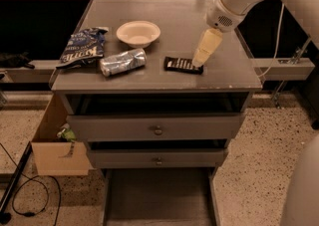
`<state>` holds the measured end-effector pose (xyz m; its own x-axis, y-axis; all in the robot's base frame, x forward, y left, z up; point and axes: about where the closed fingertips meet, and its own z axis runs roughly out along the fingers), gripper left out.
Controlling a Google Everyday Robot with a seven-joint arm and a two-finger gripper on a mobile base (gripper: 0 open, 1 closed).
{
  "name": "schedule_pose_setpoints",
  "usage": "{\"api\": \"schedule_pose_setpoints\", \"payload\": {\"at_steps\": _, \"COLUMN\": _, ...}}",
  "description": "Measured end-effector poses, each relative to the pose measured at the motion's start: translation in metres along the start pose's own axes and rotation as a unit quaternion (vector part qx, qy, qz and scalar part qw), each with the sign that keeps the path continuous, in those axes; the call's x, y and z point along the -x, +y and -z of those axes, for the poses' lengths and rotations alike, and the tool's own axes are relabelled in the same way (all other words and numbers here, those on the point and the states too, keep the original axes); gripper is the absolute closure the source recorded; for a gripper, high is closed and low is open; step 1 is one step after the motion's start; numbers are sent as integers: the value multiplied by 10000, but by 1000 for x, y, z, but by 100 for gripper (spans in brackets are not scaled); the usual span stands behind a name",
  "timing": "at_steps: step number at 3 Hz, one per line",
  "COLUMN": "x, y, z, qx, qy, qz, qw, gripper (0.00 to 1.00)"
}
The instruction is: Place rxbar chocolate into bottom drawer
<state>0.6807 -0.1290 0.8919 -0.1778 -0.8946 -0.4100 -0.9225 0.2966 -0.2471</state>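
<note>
Hand [198, 61] angled down over the bench [219, 78], tip at right end of the rxbar chocolate [180, 64]. Cannot tell whether clenched or released, nor whether touching the bar. Rxbar chocolate flat near the front edge, right of the crushed can [122, 62]. Bottom drawer [157, 195] pulled out below.
</note>
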Motion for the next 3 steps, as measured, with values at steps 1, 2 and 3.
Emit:
{"api": "schedule_pose_setpoints", "payload": {"at_steps": 1, "x": -2, "y": 1, "z": -14, "qx": 97, "qy": 95, "qz": 25, "qw": 9999, "gripper": 0}}
{"api": "schedule_pose_setpoints", "payload": {"at_steps": 2, "x": -11, "y": -5, "z": -28, "qx": 181, "qy": 131, "qz": -38, "qw": 9997, "gripper": 0}}
{"api": "schedule_pose_setpoints", "payload": {"at_steps": 3, "x": -17, "y": -9, "z": -35, "qx": 228, "qy": 101, "qz": -110, "qw": 9996, "gripper": 0}}
